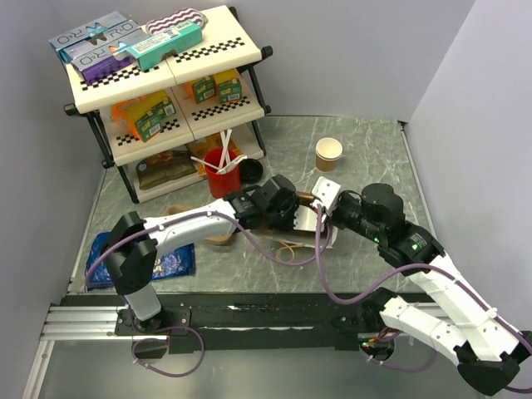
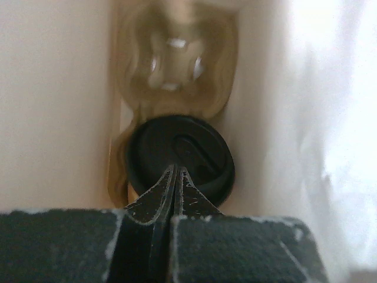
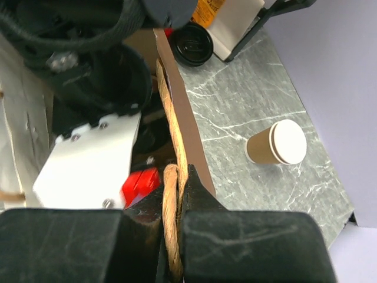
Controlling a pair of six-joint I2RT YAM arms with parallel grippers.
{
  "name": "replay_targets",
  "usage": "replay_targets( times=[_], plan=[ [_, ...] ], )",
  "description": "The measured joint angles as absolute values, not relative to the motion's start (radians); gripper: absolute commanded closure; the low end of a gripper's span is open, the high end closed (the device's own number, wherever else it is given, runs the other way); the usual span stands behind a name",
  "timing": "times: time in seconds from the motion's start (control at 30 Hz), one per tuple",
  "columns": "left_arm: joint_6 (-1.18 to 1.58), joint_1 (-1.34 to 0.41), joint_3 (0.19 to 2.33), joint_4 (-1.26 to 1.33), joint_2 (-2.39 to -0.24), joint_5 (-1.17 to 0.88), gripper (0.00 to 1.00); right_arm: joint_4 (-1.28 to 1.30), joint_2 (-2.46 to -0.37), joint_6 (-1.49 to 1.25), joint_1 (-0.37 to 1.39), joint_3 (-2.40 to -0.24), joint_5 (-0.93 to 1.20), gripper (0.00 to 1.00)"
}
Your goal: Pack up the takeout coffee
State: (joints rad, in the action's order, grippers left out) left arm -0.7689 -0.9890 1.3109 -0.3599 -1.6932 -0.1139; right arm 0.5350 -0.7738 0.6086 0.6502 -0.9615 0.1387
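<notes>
A: Left pincer [image 2: 175, 177] clenched empty, tips over the takeout coffee [image 2: 177, 154] inside the bag [image 2: 53, 118].

B: Right pincer [image 3: 175, 194] clamps the rope handle [image 3: 167, 112]. Probably light, crushable; hold its paper wall gently.

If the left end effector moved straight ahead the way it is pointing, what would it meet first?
The left end effector would most likely meet the takeout coffee on its black lid, directly ahead inside the bag; the remaining gap is unclear.

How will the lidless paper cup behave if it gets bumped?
The cup, open-topped thin paper, probably crushes easily. It looks empty, so likely light and easy to tip; its round wall might then roll on the smooth table.
</notes>
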Motion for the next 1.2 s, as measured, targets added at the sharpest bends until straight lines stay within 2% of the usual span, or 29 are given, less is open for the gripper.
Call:
replay_targets(
  times=[0.57, 1.2],
  plan=[
    [-0.734, -0.915, 1.313, -0.400, -1.683, 0.027, 0.99, 0.523, -0.786, 0.622, 0.650, -0.962, 0.102, 1.00],
    [-0.657, -0.859, 1.341, -0.368, -1.688, 0.072, 0.99, 0.516, -0.788, 0.623, 0.649, -0.962, 0.097, 1.00]
  ],
)
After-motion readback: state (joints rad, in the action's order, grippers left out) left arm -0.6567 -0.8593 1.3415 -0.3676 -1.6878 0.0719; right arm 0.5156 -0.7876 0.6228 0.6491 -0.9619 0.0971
